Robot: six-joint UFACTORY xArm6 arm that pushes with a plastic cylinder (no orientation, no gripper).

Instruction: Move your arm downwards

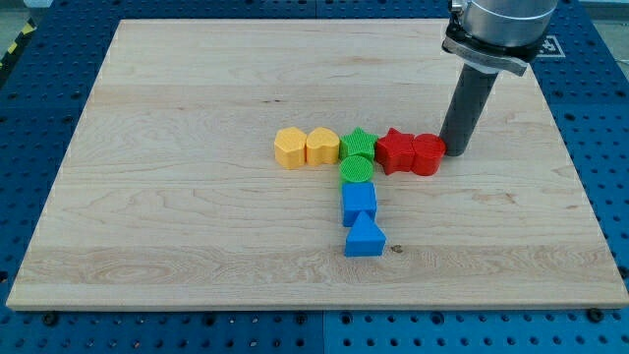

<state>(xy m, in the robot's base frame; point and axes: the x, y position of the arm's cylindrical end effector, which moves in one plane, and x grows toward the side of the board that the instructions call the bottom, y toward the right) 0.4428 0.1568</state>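
My tip point(454, 152) rests on the wooden board point(197, 226) just to the right of a red block point(428, 154), close to touching it. A row runs leftward from there: a red star point(395, 149), a green star point(359, 143), a yellow heart point(322, 146) and a yellow hexagon block point(290, 147). Below the green star sits a green round block point(357, 169), then a blue block point(359, 203) and a blue triangle point(365, 239), forming a column down the view.
The board lies on a blue perforated table point(609, 147). The arm's grey body point(496, 25) hangs over the board's top right corner.
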